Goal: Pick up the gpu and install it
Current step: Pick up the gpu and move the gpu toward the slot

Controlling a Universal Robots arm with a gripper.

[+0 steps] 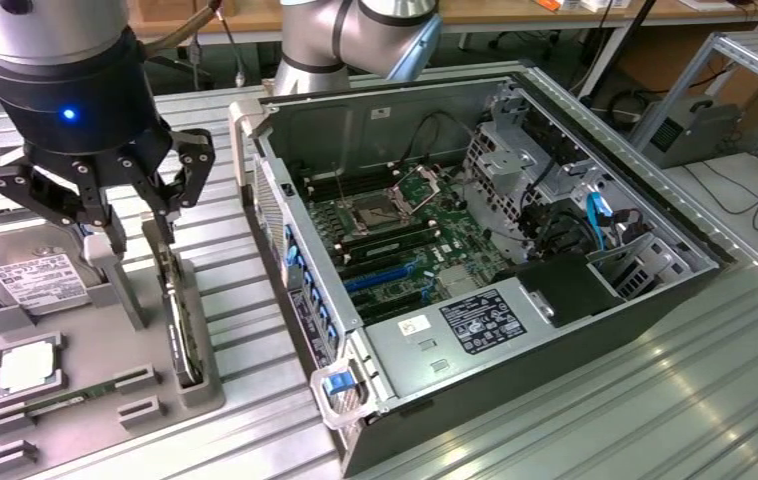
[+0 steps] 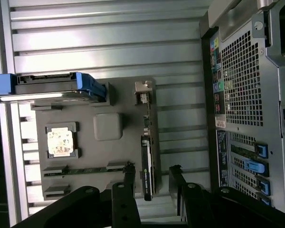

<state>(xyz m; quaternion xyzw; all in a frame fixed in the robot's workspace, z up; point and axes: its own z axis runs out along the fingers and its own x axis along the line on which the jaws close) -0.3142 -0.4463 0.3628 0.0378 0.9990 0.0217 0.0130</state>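
Observation:
The gpu (image 1: 182,320) is a thin dark card standing on its edge in a slot of the grey holder tray (image 1: 86,430), to the exterior view's left of the open computer case (image 1: 486,260). My gripper (image 1: 136,232) hangs just above the card's far end, open, with one finger on each side of it. In the wrist view the gpu (image 2: 147,164) runs between the two black fingertips (image 2: 129,170), which stand apart from its faces with nothing gripped. The blue expansion slots (image 1: 386,275) on the motherboard hold no card.
The tray also carries a silver hard drive (image 1: 32,280), a processor chip (image 1: 28,365) and a narrow memory stick (image 1: 66,395). The case's rear wall with blue slot clips (image 2: 254,166) stands close beside the tray. A ribbed metal table (image 1: 619,400) lies under everything.

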